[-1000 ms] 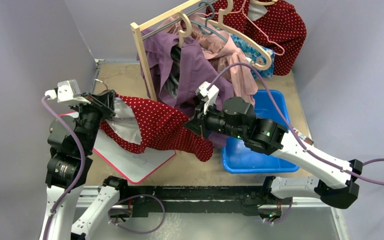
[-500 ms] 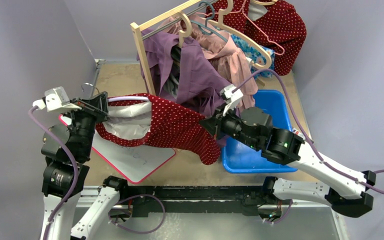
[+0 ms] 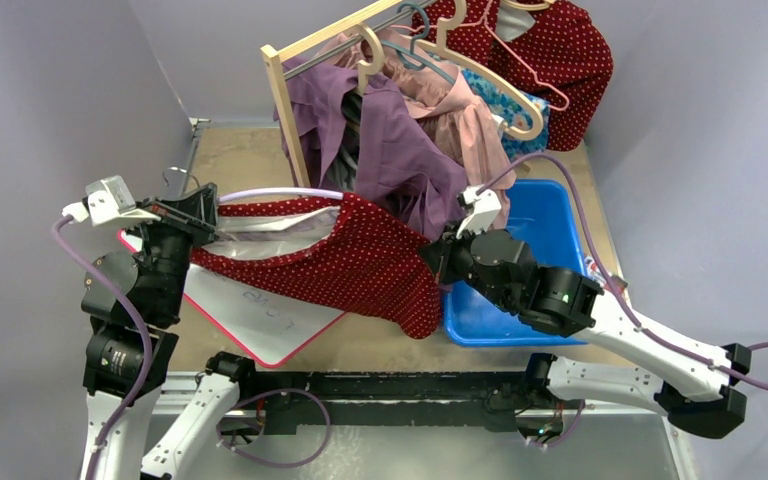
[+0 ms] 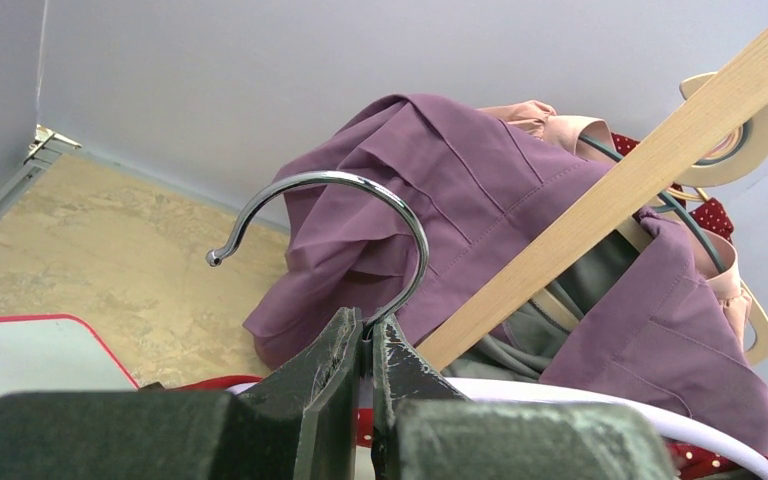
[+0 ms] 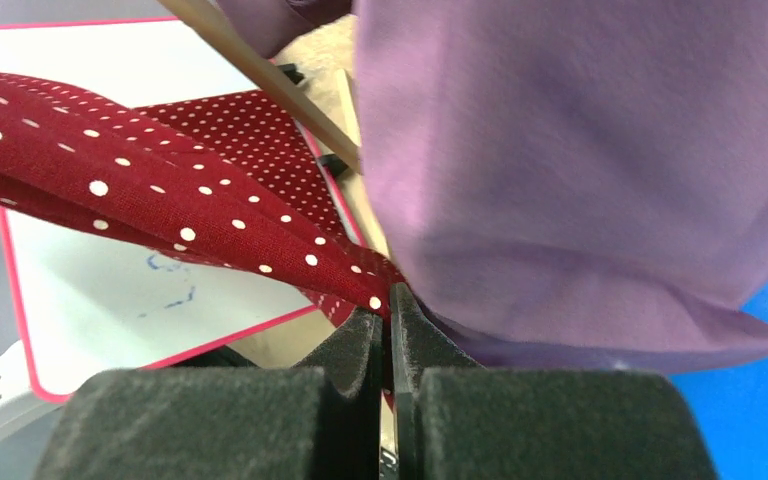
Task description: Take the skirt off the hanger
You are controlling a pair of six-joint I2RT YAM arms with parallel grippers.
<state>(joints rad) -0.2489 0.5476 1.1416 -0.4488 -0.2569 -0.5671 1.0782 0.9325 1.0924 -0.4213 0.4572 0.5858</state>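
Your left gripper (image 4: pixel 368 338) clamped shut on hanger (image 4: pixel 340 176), at hook base. Your right gripper (image 5: pixel 388 315) pinched on skirt (image 3: pixel 365 265) edge. Skirt stretched between both arms, above whiteboard (image 3: pixel 260 322), right end beside bin (image 3: pixel 550 210).

In the overhead view the skirt (image 3: pixel 360 265) is covering the middle of the whiteboard (image 3: pixel 260 325) and the fingertips of the right gripper (image 3: pixel 430 257), while the upper edge is cutting off the rack (image 3: pixel 282 110). In the left wrist view the hanger (image 4: pixel 332 176) is running off the bottom edge — much of its bar is hiding behind the blurred left gripper (image 4: pixel 367 340).
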